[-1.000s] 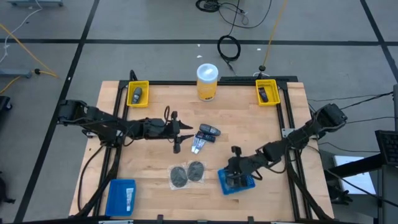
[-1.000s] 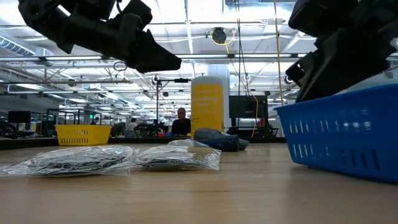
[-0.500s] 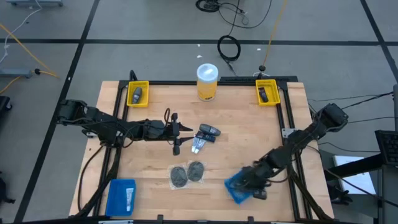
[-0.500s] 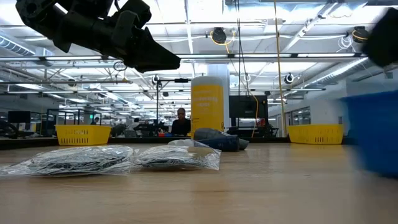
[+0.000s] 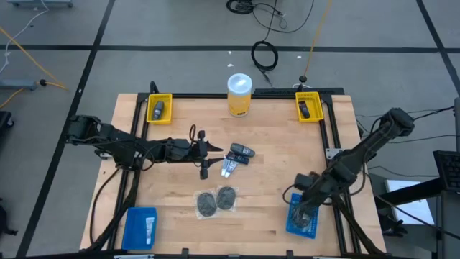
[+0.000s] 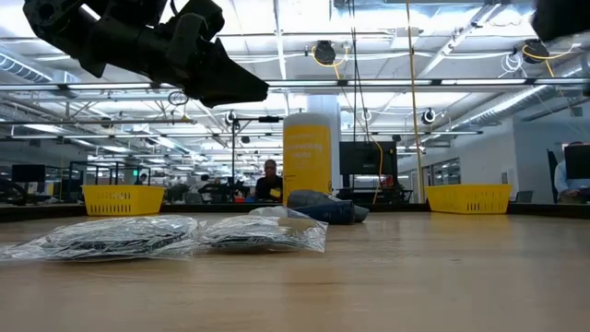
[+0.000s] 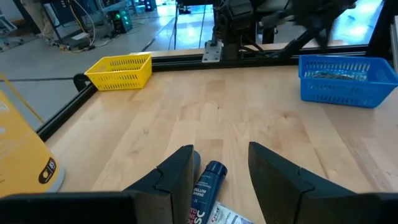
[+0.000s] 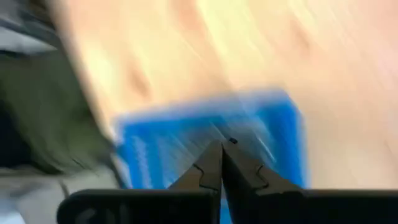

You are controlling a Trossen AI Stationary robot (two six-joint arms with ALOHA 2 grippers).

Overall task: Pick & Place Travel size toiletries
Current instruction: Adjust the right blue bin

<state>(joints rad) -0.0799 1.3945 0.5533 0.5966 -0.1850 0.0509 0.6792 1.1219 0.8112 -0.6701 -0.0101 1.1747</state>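
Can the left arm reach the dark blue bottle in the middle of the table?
Probably yes. The left tool hangs open right above the dark blue bottle, and nothing sits between them. The right tool is far off at the blue basket.

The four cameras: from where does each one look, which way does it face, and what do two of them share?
High view: above the table, facing straight down; both arms show, left gripper by the toiletries and right gripper over the blue plastic basket.
Low view: at table-top height, facing level across; the left arm shows at top, clear bags of grey mesh discs in front.
Left wrist view: on the left arm, facing forward; its own open dark fingers show.
Right wrist view: on the right arm, facing the blue basket; its own shut fingers show.
Shared: left wrist and high views both show the dark blue tube.
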